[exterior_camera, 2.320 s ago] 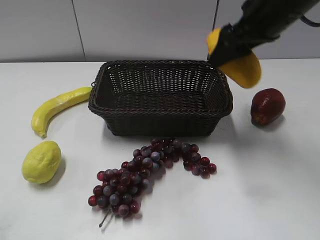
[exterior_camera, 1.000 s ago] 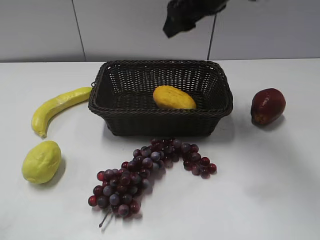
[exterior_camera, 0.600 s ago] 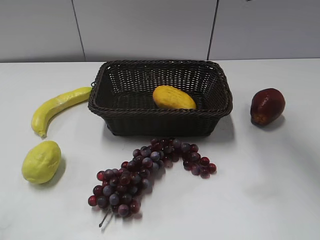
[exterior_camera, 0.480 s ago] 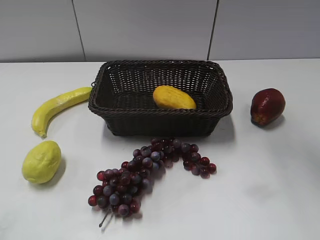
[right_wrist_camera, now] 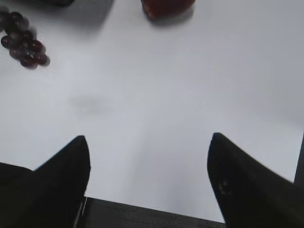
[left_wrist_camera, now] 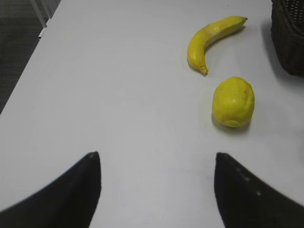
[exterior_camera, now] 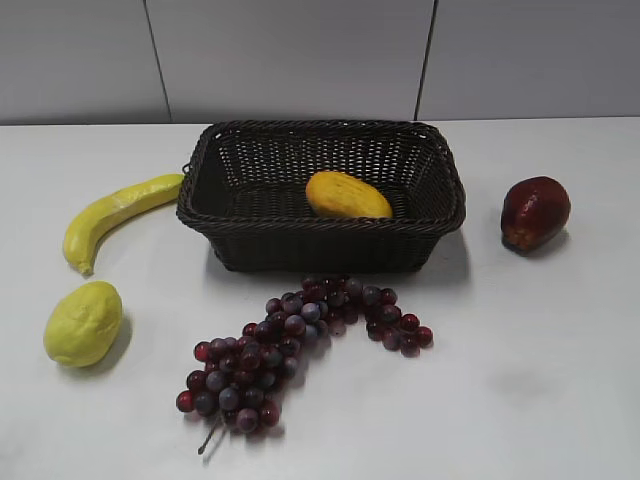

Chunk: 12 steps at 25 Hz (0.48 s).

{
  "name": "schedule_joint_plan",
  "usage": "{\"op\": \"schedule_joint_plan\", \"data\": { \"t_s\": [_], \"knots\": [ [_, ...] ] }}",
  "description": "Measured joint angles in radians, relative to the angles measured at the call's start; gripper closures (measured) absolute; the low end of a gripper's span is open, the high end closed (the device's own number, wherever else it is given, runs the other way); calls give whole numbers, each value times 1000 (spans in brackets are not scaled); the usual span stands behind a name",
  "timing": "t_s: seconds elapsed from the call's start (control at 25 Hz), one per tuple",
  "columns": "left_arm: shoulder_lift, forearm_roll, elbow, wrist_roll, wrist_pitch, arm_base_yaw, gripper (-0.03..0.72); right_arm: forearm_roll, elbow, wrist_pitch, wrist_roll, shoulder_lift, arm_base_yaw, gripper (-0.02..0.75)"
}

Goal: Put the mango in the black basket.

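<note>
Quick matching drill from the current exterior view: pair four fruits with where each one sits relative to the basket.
Things:
1. mango
2. banana
3. grapes
4. dark red fruit

Places:
A. right of the black basket
B. inside the basket
C. on the table in front of the basket
D. left of the basket

Pairs: 1-B, 2-D, 3-C, 4-A

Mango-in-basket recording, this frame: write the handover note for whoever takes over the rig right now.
Left gripper: open, empty, above bare table near the banana and the lumpy yellow fruit.
Right gripper: open, empty, above bare table short of the red fruit.
The mango lies inside the black basket, right of centre.
Done: the placement.
Left: nothing visible; neither arm shows in the exterior view.
</note>
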<state>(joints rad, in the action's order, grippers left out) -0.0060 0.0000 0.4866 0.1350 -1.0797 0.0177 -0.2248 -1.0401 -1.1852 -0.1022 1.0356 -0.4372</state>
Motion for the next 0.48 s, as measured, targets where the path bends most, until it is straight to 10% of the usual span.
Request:
{"op": "schedule_joint_plan", "data": {
  "t_s": [0.48],
  "knots": [
    [0, 0, 0, 0, 0, 0, 133, 4, 347, 34, -37, -570, 0, 146]
  ]
}}
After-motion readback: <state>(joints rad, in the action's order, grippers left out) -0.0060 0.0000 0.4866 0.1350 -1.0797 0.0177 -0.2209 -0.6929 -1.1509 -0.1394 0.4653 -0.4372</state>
